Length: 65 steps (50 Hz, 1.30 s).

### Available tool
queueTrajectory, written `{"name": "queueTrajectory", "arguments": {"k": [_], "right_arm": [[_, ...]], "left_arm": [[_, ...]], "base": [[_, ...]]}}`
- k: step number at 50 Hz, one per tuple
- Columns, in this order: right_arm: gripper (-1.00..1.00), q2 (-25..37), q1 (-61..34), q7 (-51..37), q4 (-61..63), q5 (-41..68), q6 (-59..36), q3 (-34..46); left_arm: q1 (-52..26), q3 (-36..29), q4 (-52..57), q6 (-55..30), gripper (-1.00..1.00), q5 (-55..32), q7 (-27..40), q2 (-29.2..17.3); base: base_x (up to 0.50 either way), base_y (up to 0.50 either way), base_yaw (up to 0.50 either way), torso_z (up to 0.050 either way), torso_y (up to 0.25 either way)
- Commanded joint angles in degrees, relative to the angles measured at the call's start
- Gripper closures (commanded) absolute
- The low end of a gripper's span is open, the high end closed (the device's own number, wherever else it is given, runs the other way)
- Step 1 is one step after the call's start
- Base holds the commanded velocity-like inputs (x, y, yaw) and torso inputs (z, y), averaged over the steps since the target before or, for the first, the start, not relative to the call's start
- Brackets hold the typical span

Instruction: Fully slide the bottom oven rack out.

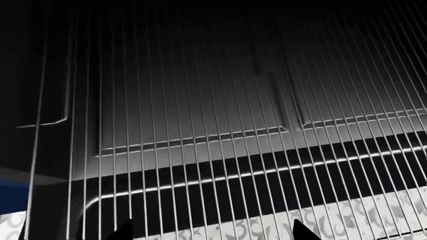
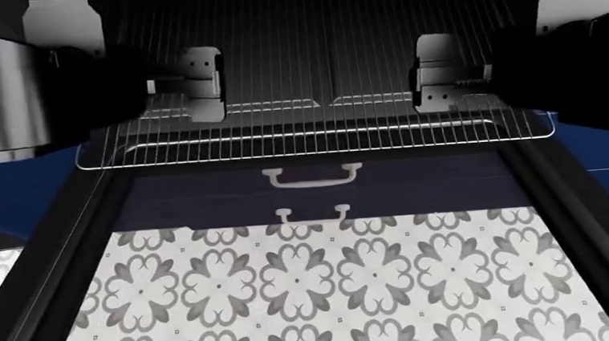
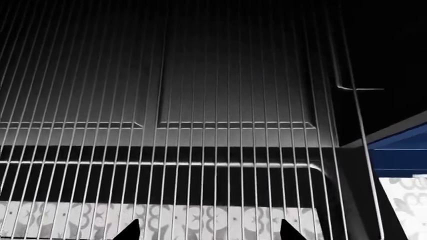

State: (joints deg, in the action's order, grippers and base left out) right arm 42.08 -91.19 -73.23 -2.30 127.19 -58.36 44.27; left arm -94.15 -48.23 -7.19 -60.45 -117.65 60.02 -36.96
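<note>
The bottom oven rack (image 2: pixel 314 142), a wide grid of thin silver wires, sticks out of the black oven (image 2: pixel 59 260) over its lowered glass door (image 2: pixel 318 202). My left gripper (image 2: pixel 186 86) and right gripper (image 2: pixel 448 72) hang over the rack, one toward each side, behind its front border. The left wrist view shows the rack wires (image 1: pixel 200 150) across the frame, with my left gripper (image 1: pixel 213 232) open and its dark fingertips (image 1: pixel 303 231) wide apart. The right wrist view shows the same wires (image 3: pixel 227 125), with my right gripper (image 3: pixel 207 231) open. I cannot tell whether the fingertips touch the wires.
Patterned floor tiles (image 2: pixel 324 290) and two white handles (image 2: pixel 313 175) show through the door glass. Blue cabinet fronts (image 2: pixel 6 191) flank the oven. The embossed oven floor (image 1: pixel 200 110) lies under the rack.
</note>
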Motion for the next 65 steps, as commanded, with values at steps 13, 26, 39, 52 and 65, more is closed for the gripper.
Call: {"name": "queueTrajectory", "arguments": {"k": [13,26,39,52,65], "right_arm": [[-1.0,-4.67,-1.73,10.42,-12.9,-10.47,-4.64,4.5],[-1.0,-7.3,-0.82,14.24,-18.63,-13.99,-5.75,7.34],[-1.0,-8.74,1.02,17.93,-21.65,-17.49,-5.2,9.2],[-1.0,-7.89,6.03,16.4,-19.08,-16.49,-4.5,10.3],[-1.0,-6.25,11.79,15.1,-15.94,-14.94,-2.43,10.44]], "left_arm": [[1.51,-5.44,-12.76,-2.54,-1.0,4.91,-5.98,5.97],[0.67,-7.97,-19.59,-3.22,-1.0,8.59,-9.96,8.95],[0.92,-9.01,-22.88,-0.74,-1.0,12.92,-14.28,10.72],[5.9,-9.15,-20.18,0.81,-1.0,12.22,-12.92,8.95],[12.01,-9.46,-16.69,1.7,-1.0,9.73,-10.2,7.27]], "base": [[0.0,0.0,0.0,0.0,0.0],[0.0,0.0,0.0,0.0,0.0],[0.0,0.0,0.0,0.0,0.0],[0.0,0.0,0.0,0.0,-0.003],[0.0,0.0,0.0,0.0,-0.016]]}}
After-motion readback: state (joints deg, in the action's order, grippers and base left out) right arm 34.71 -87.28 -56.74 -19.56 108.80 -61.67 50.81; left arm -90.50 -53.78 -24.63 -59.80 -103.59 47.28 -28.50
